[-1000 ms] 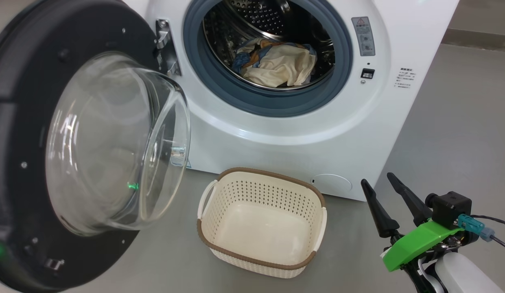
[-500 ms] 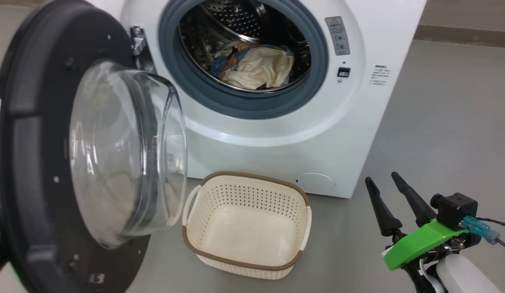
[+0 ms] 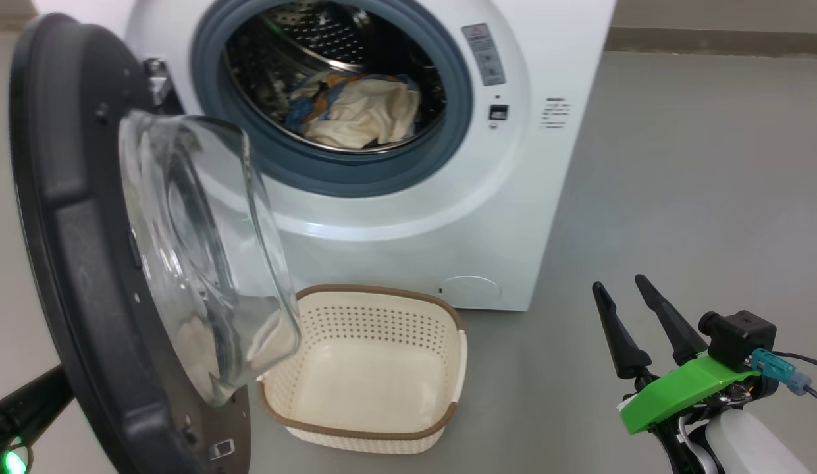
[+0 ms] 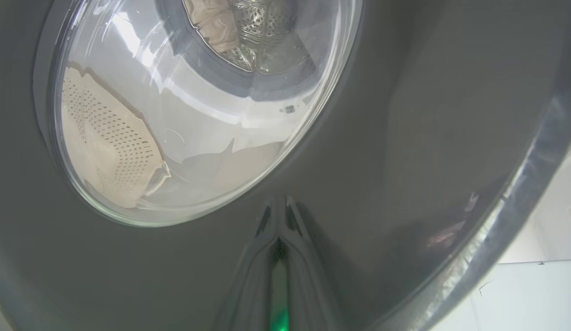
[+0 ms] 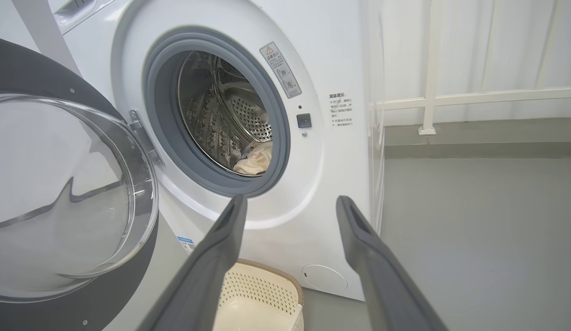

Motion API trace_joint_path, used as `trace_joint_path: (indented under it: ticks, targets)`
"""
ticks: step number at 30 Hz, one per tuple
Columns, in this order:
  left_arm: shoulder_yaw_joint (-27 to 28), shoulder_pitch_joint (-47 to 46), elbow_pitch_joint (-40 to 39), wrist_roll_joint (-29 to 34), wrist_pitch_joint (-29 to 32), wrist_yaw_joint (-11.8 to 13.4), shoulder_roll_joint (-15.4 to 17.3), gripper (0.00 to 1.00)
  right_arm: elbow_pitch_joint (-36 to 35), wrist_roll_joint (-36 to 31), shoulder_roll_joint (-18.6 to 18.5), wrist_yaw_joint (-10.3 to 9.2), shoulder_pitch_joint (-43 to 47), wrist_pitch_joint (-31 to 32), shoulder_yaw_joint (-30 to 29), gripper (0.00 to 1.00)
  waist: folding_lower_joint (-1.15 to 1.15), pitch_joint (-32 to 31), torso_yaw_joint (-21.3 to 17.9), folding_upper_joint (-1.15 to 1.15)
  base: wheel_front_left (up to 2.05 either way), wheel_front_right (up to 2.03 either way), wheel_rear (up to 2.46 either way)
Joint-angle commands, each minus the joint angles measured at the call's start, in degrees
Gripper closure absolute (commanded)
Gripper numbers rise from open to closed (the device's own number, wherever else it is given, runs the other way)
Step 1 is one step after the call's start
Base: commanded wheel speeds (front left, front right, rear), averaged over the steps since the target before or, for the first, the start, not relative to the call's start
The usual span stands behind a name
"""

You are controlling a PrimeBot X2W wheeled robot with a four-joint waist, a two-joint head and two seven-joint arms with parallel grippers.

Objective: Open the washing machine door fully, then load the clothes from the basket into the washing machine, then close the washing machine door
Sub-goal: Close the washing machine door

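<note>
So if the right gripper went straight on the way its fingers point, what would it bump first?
Most likely the white front of the washing machine. The open right gripper aims there in its wrist view, and nothing seems to stand in between, though the depth is hard to judge.

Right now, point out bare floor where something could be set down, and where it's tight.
Free: the grey floor right of the washing machine, up to the right pincer; also the empty basket. Crowded: in the head view the door bowl overlaps the basket's left side.

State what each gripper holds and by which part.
Nothing held: shut left gripper, tips against outer rim of the washing machine door; right gripper open, empty.
</note>
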Motion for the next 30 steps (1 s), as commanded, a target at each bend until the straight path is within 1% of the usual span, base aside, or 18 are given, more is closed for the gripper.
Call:
trace_joint_path:
  ticks: [1,5,6,16,18,24,30]
  targets:
    - [1.53,-2.14,-3.02,-0.45,0.87,0.10,1.47,1.00,-1.53,-0.48,-0.38,0.26,-0.05,-0.71,0.55,0.00,0.00,0.14,-2.22,0.00,0.00,0.00,0.00]
    - [1.40,-2.55,-4.02,-0.99,1.24,0.37,1.11,1.00,-1.73,-0.57,-0.15,0.26,0.00,-0.71,0.36,0.00,0.00,0.55,-4.65,0.00,0.00,0.00,0.00]
    - [1.40,-2.55,-4.02,-0.99,1.24,0.37,1.11,1.00,-1.73,-0.57,-0.15,0.26,0.00,-0.71,0.36,0.00,0.00,0.55,-4.65,0.00,0.00,0.00,0.00]
    - [0.19,-3.40,-6.28,-0.49,0.75,0.44,-0.23,1.00,-2.24,-1.05,0.18,0.26,-0.12,-0.71,-0.09,0.00,0.00,0.85,-10.67,0.00,0.00,0.00,0.00]
    - [-0.09,-3.64,-6.64,-0.36,0.62,0.36,-0.56,1.00,-2.31,-1.10,0.22,0.26,-0.15,-0.71,-0.08,0.00,0.00,0.93,-12.41,0.00,0.00,0.00,0.00]
    - [0.16,-5.34,-5.92,1.28,-2.09,-0.70,-1.48,1.00,-2.44,-1.11,0.22,0.26,-0.26,-0.71,0.05,0.00,0.00,1.42,-15.59,0.00,0.00,0.00,0.00]
    - [-0.99,-8.92,-3.37,4.20,-5.74,-2.14,-2.82,1.00,-2.47,-0.96,0.09,0.26,-0.69,-0.71,-0.14,0.00,0.00,1.94,-17.54,0.00,0.00,0.00,0.00]
